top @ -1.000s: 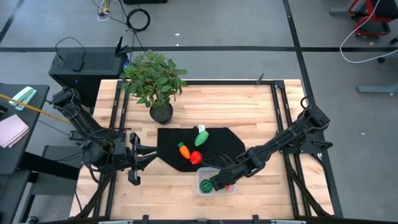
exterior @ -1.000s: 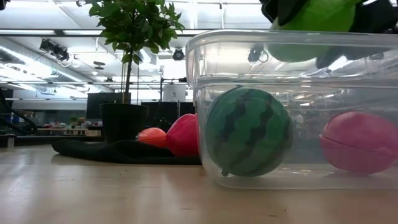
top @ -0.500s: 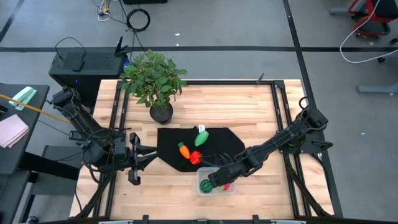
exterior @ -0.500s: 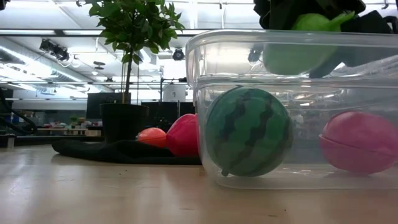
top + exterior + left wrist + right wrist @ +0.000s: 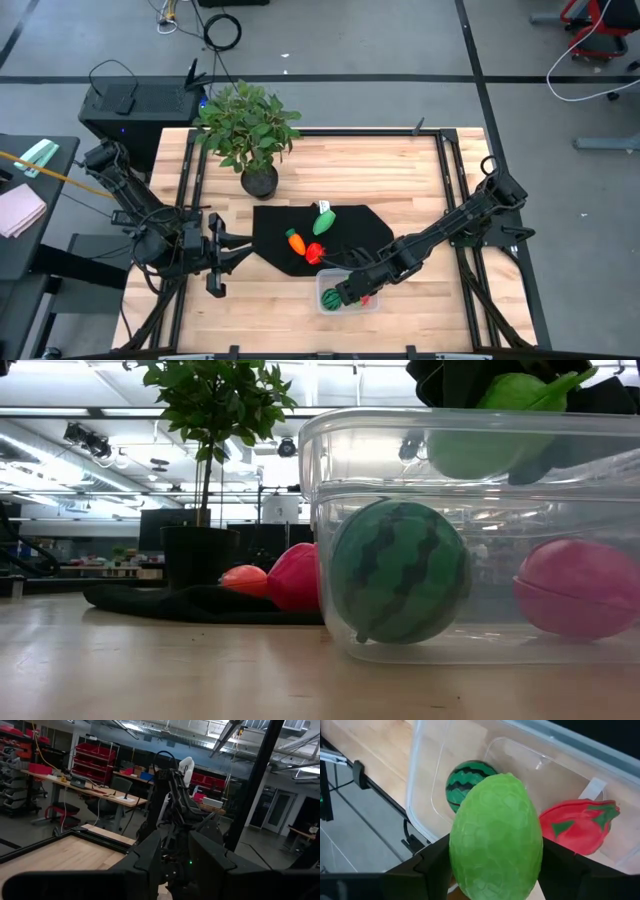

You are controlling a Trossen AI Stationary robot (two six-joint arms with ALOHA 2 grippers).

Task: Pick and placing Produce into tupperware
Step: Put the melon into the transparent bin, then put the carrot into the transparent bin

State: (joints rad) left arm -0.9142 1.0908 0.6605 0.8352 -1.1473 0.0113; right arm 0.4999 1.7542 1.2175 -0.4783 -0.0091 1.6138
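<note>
Holding a bumpy light green fruit [image 5: 496,836], the right pincer [image 5: 347,290] hangs just over the clear tub [image 5: 370,303]. Its two dark fingers [image 5: 437,865] are closed on the sides of the fruit. In the low view the green fruit [image 5: 490,430] sits at the top rim of the tub [image 5: 330,540], partly down inside it.

Two toys lie in the tub. One is a round watermelon [image 5: 400,572] with dark green stripes. The other is a red fruit [image 5: 577,826] with green leaves on it. The watermelon [image 5: 469,782] is on one side of the tub and the red fruit on the other.

The tub stands on the wooden table [image 5: 420,180], near its front edge, just past the black mat [image 5: 370,230]. Three more toys lie on the mat: a light green one [image 5: 323,221], an orange one [image 5: 295,241] and a red one [image 5: 315,253]. The orange and red ones are close together.

A potted plant [image 5: 247,130] stands on the table behind the mat.

The left pincer [image 5: 245,248] waits at the left edge of the table, away from the toys. Its fingers are spread apart and hold nothing.
</note>
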